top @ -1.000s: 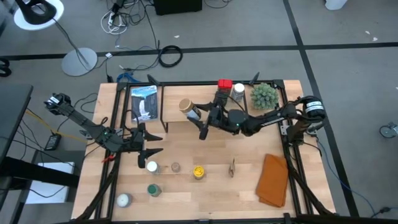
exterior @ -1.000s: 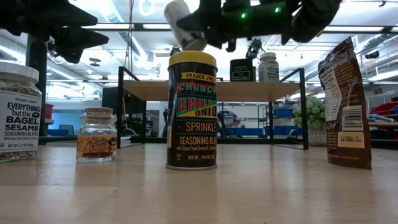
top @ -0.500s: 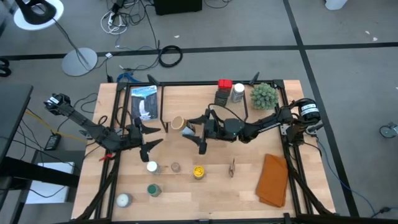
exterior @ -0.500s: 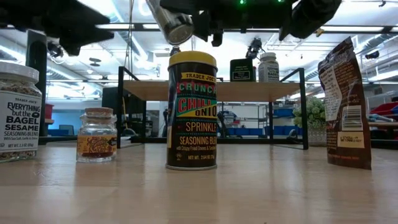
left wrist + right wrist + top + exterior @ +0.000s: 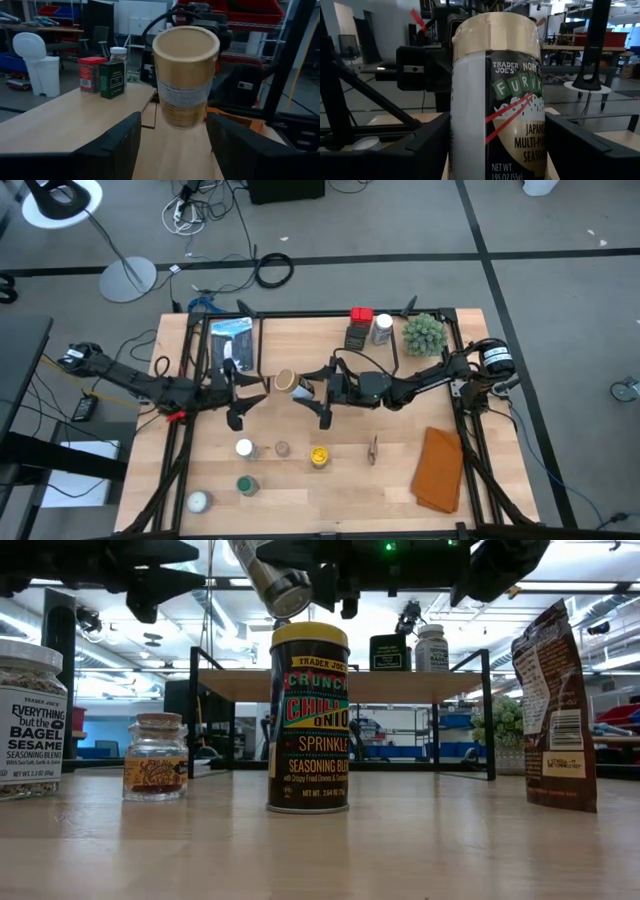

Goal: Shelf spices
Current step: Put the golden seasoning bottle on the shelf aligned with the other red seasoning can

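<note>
My right gripper [image 5: 318,392] is shut on a furikake jar [image 5: 291,383] with a gold lid, held in the air over the middle of the table. My left gripper [image 5: 248,392] is open and faces the jar's lid [image 5: 185,41] from the table's left, a short gap away. The shelf [image 5: 300,340] stands at the far side on black legs. It carries a red tin [image 5: 361,315], a dark green tin [image 5: 355,337] and a white-capped jar [image 5: 382,328]. Several more spices stand near the front, among them a yellow-lidded shaker [image 5: 319,455] and a sesame jar [image 5: 243,448]. My right gripper pinches the jar's body [image 5: 470,150] between its two fingers [image 5: 427,145], one on each side. It comes level from the table's right, with the fingers lying across the jar. The jar is lifted clear and stands roughly upright, its lid end leaning toward the left gripper.
A green fuzzy plant [image 5: 424,333] sits at the shelf's right end and an orange-brown cloth [image 5: 438,470] lies at the near right. A brown pouch [image 5: 373,448] stands by the yellow shaker. A printed package [image 5: 232,343] lies at the far left.
My right gripper carried the jar from beside the shelf toward the near edge, then held still. My left gripper rose from over the sesame jar and moved toward the far edge, up to the jar's lid.
</note>
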### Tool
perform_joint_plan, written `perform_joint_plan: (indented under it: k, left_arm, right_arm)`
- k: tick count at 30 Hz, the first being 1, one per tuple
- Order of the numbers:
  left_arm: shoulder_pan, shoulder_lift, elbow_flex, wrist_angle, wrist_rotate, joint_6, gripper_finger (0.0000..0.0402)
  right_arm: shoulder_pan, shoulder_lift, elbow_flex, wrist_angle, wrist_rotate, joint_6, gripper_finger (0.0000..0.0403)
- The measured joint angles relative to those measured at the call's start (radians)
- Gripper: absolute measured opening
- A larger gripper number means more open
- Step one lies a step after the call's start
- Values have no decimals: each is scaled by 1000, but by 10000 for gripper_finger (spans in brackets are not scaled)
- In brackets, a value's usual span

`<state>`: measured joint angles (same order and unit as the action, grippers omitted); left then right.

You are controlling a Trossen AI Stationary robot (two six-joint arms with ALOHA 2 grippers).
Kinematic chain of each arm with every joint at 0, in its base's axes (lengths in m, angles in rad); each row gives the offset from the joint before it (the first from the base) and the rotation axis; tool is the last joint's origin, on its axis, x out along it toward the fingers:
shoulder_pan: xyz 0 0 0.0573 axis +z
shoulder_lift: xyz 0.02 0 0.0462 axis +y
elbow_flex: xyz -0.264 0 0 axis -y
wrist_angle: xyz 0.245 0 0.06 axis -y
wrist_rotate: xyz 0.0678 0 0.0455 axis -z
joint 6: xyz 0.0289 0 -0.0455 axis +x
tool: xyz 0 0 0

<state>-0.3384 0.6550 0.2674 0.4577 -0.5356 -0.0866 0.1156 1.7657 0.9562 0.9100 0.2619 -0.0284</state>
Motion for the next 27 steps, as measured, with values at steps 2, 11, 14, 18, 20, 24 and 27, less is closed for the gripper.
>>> perform_joint_plan:
  k: [2, 11, 14, 18, 20, 24, 27]
  left_arm:
    - [31, 4, 12, 0, 41, -1, 229]
    - [147, 197, 116, -1, 207, -4, 229]
    - [165, 258, 156, -2, 242, 2, 229]
    - [177, 287, 184, -8, 253, 8, 229]
    - [183, 288, 188, -13, 261, 9, 229]
    - [184, 288, 192, -5, 261, 7, 229]
    - [184, 288, 192, -4, 261, 6, 229]
  right_arm:
    - [-1, 0, 0, 2, 0, 0, 285]
    - [-9, 0, 0, 0, -1, -2, 286]
    - [-10, 0, 0, -18, -1, -2, 286]
    - [-10, -2, 0, -48, 1, -2, 286]
    - [-9, -2, 0, -61, 0, -1, 286]
    - [-9, -3, 0, -65, -1, -1, 286]
    - [-10, -2, 0, -72, -1, 0, 286]
